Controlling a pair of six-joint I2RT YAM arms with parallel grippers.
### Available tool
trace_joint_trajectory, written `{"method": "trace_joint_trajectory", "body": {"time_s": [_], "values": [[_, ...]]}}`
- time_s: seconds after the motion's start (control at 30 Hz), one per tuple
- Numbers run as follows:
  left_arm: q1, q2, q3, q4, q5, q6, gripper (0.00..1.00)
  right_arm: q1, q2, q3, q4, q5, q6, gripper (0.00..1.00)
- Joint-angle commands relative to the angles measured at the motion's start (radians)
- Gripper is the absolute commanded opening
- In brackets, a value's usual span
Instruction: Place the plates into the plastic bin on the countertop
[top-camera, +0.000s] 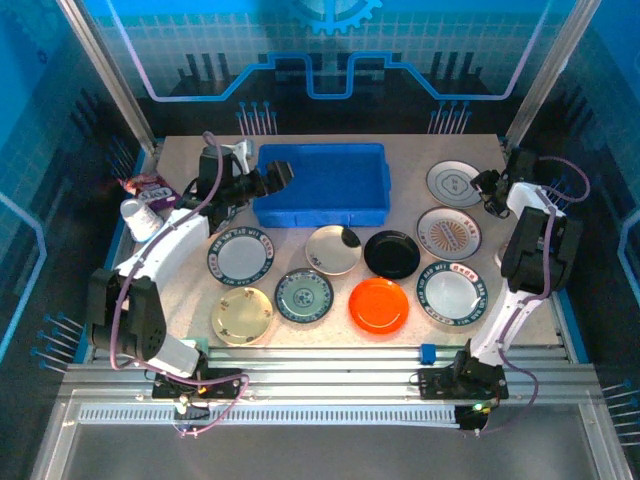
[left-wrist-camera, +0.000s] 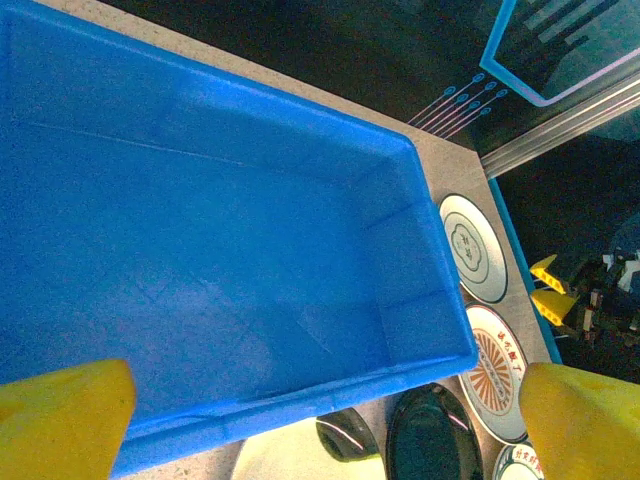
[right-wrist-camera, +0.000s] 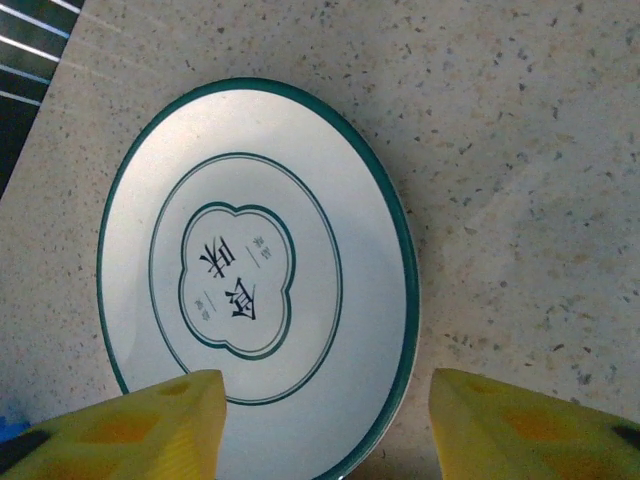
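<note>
The blue plastic bin (top-camera: 320, 185) stands at the back middle of the countertop (top-camera: 410, 160), and its inside (left-wrist-camera: 200, 230) holds nothing. My left gripper (top-camera: 277, 178) hangs open over the bin's left end, its yellow fingers (left-wrist-camera: 60, 415) wide apart. Several plates lie in front and to the right: dark-rimmed white (top-camera: 241, 256), cream (top-camera: 333, 249), black (top-camera: 391, 254), teal (top-camera: 303, 295), orange (top-camera: 379, 305), gold (top-camera: 243, 315). My right gripper (right-wrist-camera: 325, 410) is open astride the rim of a white, green-rimmed plate (right-wrist-camera: 255, 270), one finger over the plate and the other over the counter.
A white cup (top-camera: 138, 218) and a purple packet (top-camera: 150, 186) lie at the left edge. A sunburst plate (top-camera: 448, 232) and another dark-rimmed plate (top-camera: 452, 292) sit just in front of the right gripper (top-camera: 487, 190). Metal rails run along the near edge.
</note>
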Motion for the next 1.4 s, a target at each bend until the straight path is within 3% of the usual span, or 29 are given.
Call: {"method": "trace_joint_trajectory", "body": {"time_s": [0.0, 0.37, 0.6, 0.87, 1.1, 1.37], "values": [[-0.005, 0.019, 0.041, 0.018, 0.036, -0.009, 0.99, -0.017, 0.049, 0.03, -0.044, 0.01, 0.002, 0.52], [-0.005, 0.046, 0.053, 0.026, 0.049, -0.019, 0.99, -0.019, 0.108, 0.044, -0.02, -0.029, 0.023, 0.49], [-0.005, 0.065, 0.052, 0.053, 0.064, -0.038, 0.98, -0.015, 0.141, 0.041, 0.041, -0.077, 0.07, 0.35], [-0.006, 0.073, 0.036, 0.068, 0.059, -0.05, 0.98, 0.003, 0.187, 0.059, 0.054, -0.086, 0.099, 0.31], [-0.006, 0.075, 0.049, 0.061, 0.061, -0.049, 0.98, -0.006, 0.162, 0.016, 0.116, -0.08, 0.13, 0.0], [-0.006, 0.068, 0.072, 0.033, 0.046, -0.027, 0.97, -0.03, 0.074, -0.007, 0.201, -0.106, 0.161, 0.0]]}}
